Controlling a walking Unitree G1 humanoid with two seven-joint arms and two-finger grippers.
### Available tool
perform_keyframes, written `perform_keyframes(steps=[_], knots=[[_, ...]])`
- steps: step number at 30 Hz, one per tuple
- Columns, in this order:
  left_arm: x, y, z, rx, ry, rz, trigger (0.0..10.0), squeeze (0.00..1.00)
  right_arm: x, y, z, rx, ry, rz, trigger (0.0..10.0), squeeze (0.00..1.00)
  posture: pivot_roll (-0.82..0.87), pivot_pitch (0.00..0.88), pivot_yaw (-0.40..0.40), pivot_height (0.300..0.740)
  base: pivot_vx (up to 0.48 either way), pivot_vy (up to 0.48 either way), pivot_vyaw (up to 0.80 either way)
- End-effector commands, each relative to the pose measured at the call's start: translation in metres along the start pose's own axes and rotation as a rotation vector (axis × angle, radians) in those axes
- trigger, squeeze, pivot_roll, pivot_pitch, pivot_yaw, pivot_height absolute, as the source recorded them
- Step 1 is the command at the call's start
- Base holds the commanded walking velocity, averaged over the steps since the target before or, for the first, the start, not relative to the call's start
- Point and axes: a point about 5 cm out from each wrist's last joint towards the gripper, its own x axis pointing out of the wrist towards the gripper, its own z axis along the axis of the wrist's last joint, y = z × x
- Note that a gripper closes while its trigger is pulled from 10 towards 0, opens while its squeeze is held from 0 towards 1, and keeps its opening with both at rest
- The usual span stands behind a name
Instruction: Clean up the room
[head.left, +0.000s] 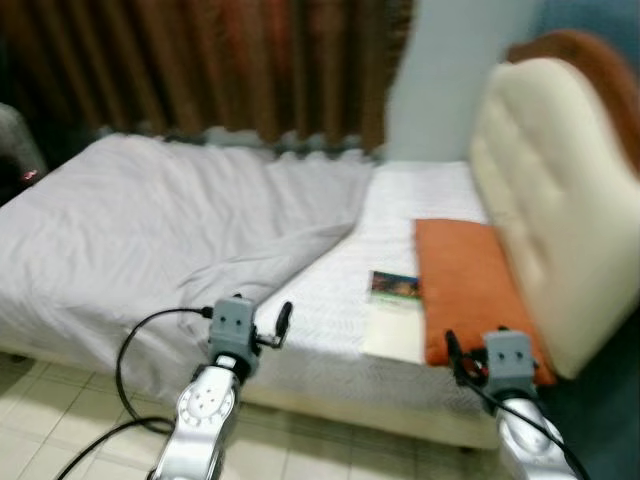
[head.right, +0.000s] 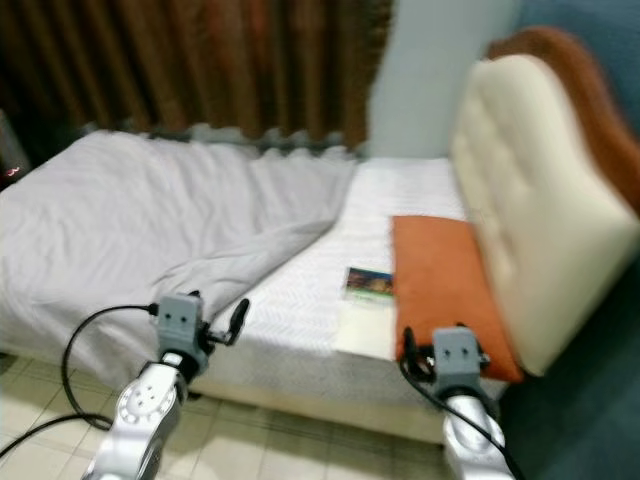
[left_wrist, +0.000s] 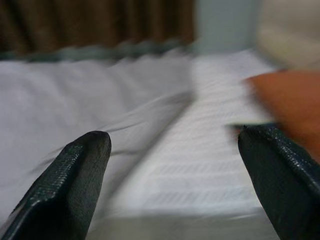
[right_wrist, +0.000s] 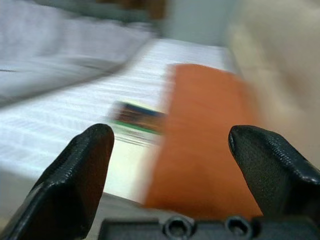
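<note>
Presently: right gripper (right_wrist: 170, 150) fingers spread, book (right_wrist: 136, 118) ahead between them beside orange pillow (right_wrist: 205, 135); left gripper (left_wrist: 175, 165) spread over grey blanket (head.left: 150, 230); approach squarely, straddling the book.

Soft, even indoor light without glare; all views are motion-blurred, the wrist views worst.

Both grippers' fingers (left_wrist: 75, 185) apart.

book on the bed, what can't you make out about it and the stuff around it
- Book: cover print unreadable in both eye views, motion blur.
- Orange pillow: near end hidden behind the right gripper.
- Bed: foot end cut off by the frame edge.
- Left gripper: open, surroundings smeared in its wrist view.
</note>
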Motion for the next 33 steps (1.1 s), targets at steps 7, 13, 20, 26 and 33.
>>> perform_keyframes(steps=[7, 13, 20, 26, 33], knots=[[0.011, -0.009, 0.004, 0.023, 0.003, -0.034, 10.0, 0.00, 0.000, -0.006, -0.006, -0.013, 0.019, -0.007, 10.0, 0.00, -0.05, 0.000, 0.032, 0.740, 0.393, 0.274, -0.23], [0.012, -0.009, 0.004, 0.014, 0.008, -0.034, 10.0, 0.00, 0.001, -0.007, -0.008, -0.003, 0.025, -0.010, 10.0, 0.00, -0.06, 0.000, 0.036, 0.740, 0.406, 0.254, -0.80], [0.010, -0.011, 0.001, -0.050, -0.006, -0.012, 10.0, 0.00, -0.001, -0.011, -0.008, -0.024, 0.017, -0.004, 10.0, 0.00, -0.07, 0.000, 0.016, 0.740, 0.409, 0.216, -0.69], [-0.005, -0.009, -0.003, -0.061, -0.036, 0.012, 10.0, 0.00, -0.010, -0.020, -0.010, -0.040, 0.024, 0.013, 10.0, 0.00, -0.07, 0.002, -0.025, 0.740, 0.050, 0.000, 0.00], [0.009, -0.016, 0.006, -0.033, -0.046, -0.018, 10.0, 0.00, -0.003, -0.013, -0.009, -0.038, 0.021, 0.026, 10.0, 0.00, -0.07, 0.000, -0.012, 0.740, 0.121, -0.166, 0.00]])
